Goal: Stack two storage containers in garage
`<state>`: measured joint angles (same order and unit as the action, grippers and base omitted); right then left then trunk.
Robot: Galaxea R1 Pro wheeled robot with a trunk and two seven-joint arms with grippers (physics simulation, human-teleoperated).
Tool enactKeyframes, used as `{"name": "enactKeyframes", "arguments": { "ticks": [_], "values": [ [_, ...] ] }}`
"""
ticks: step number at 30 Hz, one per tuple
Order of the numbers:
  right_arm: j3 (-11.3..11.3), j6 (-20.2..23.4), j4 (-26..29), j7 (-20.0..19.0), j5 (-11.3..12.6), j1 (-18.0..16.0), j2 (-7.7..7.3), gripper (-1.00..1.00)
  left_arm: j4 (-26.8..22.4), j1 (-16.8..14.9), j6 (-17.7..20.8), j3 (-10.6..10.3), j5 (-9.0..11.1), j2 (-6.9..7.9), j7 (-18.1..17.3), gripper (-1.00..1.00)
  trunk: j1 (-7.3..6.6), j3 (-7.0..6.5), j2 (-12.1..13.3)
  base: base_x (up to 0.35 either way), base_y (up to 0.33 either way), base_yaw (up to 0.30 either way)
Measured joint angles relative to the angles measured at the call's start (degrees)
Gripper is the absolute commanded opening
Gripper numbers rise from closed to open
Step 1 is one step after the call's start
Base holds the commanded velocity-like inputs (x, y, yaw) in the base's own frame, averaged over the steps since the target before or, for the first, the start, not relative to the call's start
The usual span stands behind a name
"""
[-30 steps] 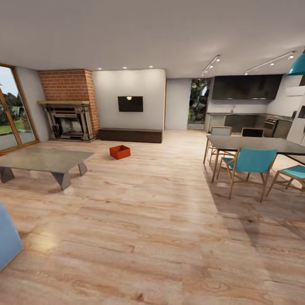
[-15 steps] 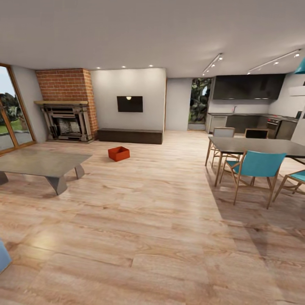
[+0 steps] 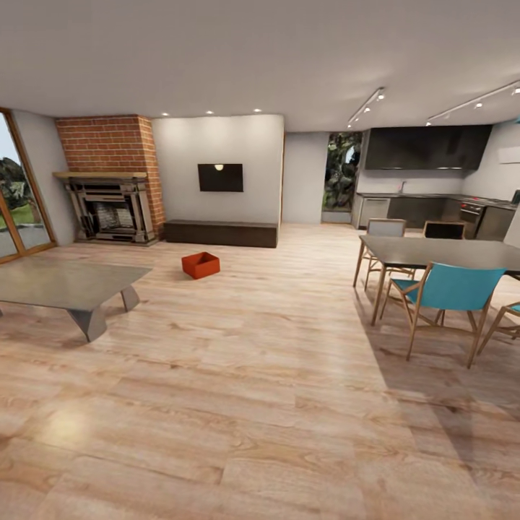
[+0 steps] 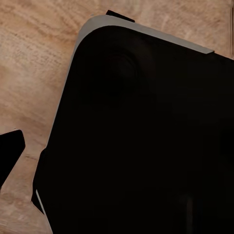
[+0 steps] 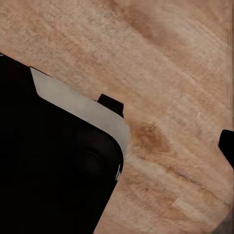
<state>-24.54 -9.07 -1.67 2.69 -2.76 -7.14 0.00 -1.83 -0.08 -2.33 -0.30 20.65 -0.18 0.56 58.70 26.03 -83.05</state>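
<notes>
Sitting on the light wood plank floor (image 3: 274, 375) of the living room, one orange-red storage container (image 3: 201, 264) lies in front of the long dark low cabinet (image 3: 220, 232), between the grey coffee table (image 3: 65, 283) and the dining table (image 3: 440, 253). The brick fireplace (image 3: 108, 177) stands behind. Both wrist views show the robot's dark base (image 4: 146, 136) over planks; I cannot tell either gripper's state.

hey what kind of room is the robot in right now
It looks like an open-plan living room that runs into a dining area and kitchen. A brick fireplace, a wall-mounted TV above a long dark low cabinet, and a dining table with teal chairs show it.
</notes>
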Motion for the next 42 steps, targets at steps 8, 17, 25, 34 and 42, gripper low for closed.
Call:
{"name": "enactKeyframes", "arguments": {
  "ticks": [8,17,25,34,42],
  "values": [
    [0.08,-0.02,0.0,0.18,0.03,0.0,0.14,1.0,0.0,0.0,-0.33,0.0,0.0,0.01,0.0,1.0,0.0,0.0,0.0,0.325,0.0,0.0],
    [-0.3,0.05,0.37,0.38,-0.85,-0.01,0.15,1.0,0.0,0.0,0.08,0.01,-0.05,0.01,-0.06,1.0,0.0,0.0,0.0,0.325,0.0,0.0],
    [-0.48,-0.1,0.47,0.5,-0.9,-0.01,0.11,1.0,0.0,0.0,-0.13,0.0,-0.09,0.0,-0.06,1.0,0.0,0.0,0.0,0.325,0.0,0.0],
    [-0.49,-0.09,0.48,0.5,-0.93,-0.01,0.15,1.0,0.0,0.0,0.04,-0.03,-0.09,0.01,-0.08,1.0,0.0,0.0,0.0,0.325,0.0,0.0],
    [-0.49,-0.09,0.48,0.5,-0.9,-0.01,0.14,1.0,0.0,0.0,0.09,-0.01,-0.09,-0.05,-0.05,1.0,0.0,0.0,0.0,0.325,0.0,0.0]
  ]
}}
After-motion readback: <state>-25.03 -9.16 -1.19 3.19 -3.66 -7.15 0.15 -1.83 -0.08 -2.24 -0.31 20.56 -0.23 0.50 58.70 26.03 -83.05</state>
